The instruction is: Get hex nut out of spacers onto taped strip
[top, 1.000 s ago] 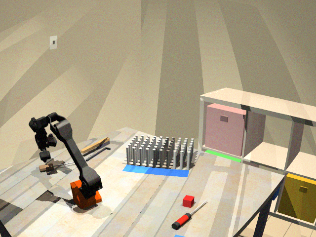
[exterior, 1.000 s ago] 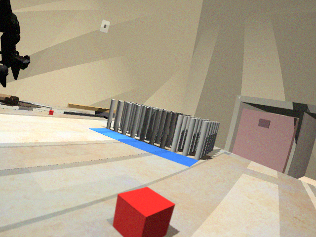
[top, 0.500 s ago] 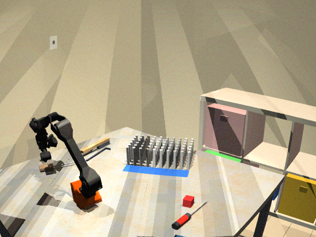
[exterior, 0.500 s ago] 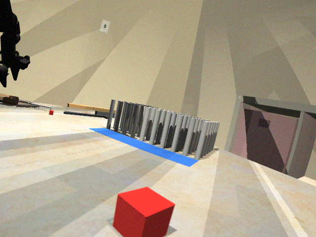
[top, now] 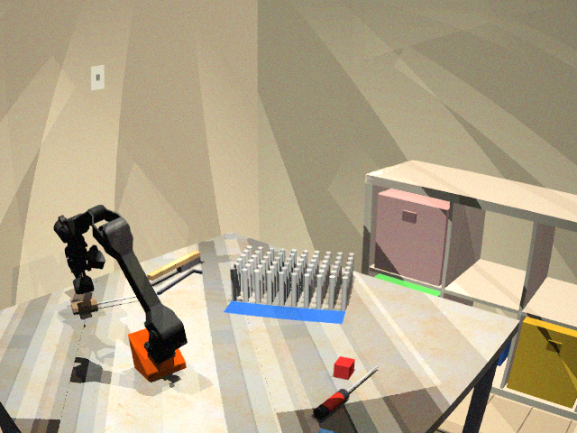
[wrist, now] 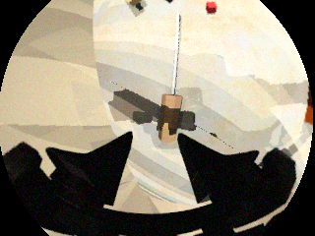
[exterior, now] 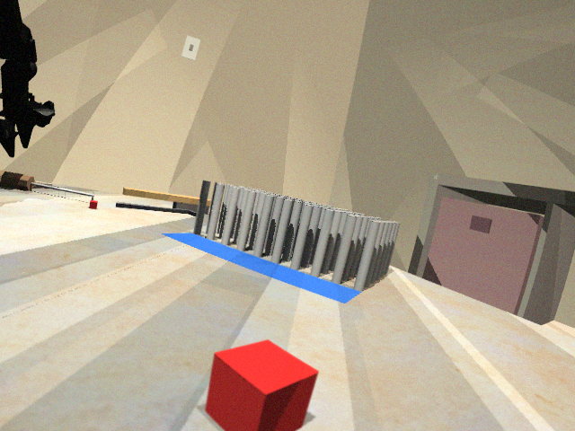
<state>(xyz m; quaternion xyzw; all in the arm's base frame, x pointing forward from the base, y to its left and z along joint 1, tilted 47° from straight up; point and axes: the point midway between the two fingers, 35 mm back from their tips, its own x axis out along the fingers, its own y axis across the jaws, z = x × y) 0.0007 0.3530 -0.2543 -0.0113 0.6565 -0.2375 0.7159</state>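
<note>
My gripper (top: 84, 292) (exterior: 17, 152) (wrist: 156, 135) is open and empty, pointing down just above a tool's wooden handle (top: 85, 306) (exterior: 16, 180) (wrist: 171, 104). In the wrist view the handle lies ahead and slightly right of the fingertip gap. Its thin metal shaft (exterior: 62, 188) (wrist: 176, 54) runs away from the handle; it looks straight in the exterior view. Upright grey metal spacers (top: 294, 290) (exterior: 300, 236) stand in rows behind the blue taped strip (top: 284, 312) (exterior: 278, 272). The hex nut is not visible; the spacers may hide it.
A small red cube (exterior: 92, 204) (wrist: 211, 7) lies near the shaft tip. A yellow-brown bar (top: 174, 265) (exterior: 162, 195) and dark rod (top: 179, 281) (exterior: 148, 207) lie left of the spacers. A larger red cube (top: 343, 367) (exterior: 264, 368) and screwdriver (top: 332, 402) are at front right.
</note>
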